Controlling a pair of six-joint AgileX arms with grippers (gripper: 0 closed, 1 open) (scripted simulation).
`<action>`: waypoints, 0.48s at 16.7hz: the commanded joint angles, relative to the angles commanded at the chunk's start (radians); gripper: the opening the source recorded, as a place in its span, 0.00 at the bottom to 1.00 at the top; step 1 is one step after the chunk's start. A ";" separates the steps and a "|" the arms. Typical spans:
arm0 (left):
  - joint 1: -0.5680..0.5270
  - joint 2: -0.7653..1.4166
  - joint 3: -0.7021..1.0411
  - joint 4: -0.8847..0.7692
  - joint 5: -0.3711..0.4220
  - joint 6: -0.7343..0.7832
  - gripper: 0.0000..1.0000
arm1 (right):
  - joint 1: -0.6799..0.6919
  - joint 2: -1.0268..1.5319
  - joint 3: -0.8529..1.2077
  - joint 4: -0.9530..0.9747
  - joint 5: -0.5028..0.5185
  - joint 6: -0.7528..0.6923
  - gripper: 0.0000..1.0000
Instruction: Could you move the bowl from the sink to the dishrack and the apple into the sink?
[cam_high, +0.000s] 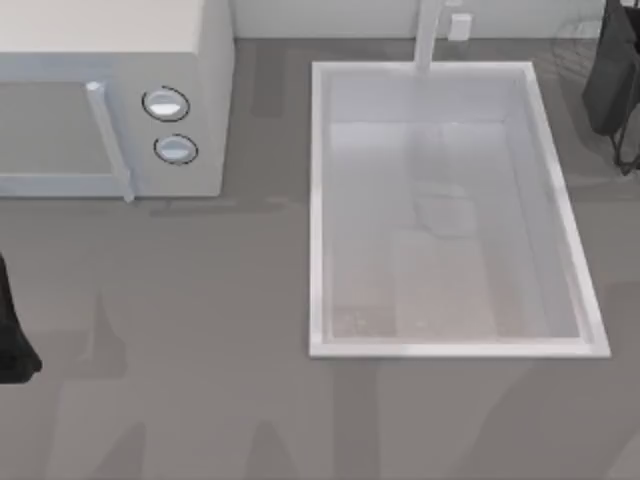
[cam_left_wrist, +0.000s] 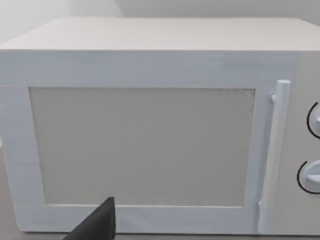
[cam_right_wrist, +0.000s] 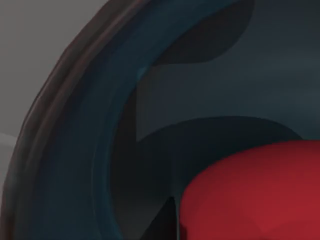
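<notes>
Apple (cam_right_wrist: 255, 192) sits cropped inside bowl (cam_right_wrist: 90, 150), its rim half visible.

Setting reads as a rendered kitchen countertop: a grey counter (cam_high: 200, 330) carries a white sink (cam_high: 318, 200) with a raised rim and a white faucet (cam_high: 428, 35) at its far edge. A white microwave (cam_high: 120, 60) with two round knobs (cam_high: 166, 104) and a bar door handle (cam_left_wrist: 275, 155) stands directly ahead of the left gripper (cam_left_wrist: 97, 225). Thin black wire bars of a dishrack (cam_high: 580, 50) show at the counter's far right corner, beside the right arm.
</notes>
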 joint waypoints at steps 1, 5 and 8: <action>0.000 0.000 0.000 0.000 0.000 0.000 1.00 | 0.000 0.000 0.000 0.000 0.000 0.000 0.02; 0.000 0.000 0.000 0.000 0.000 0.000 1.00 | 0.000 0.000 0.000 0.000 0.000 0.000 0.00; 0.000 0.000 0.000 0.000 0.000 0.000 1.00 | 0.000 0.000 0.000 0.000 0.000 0.000 0.00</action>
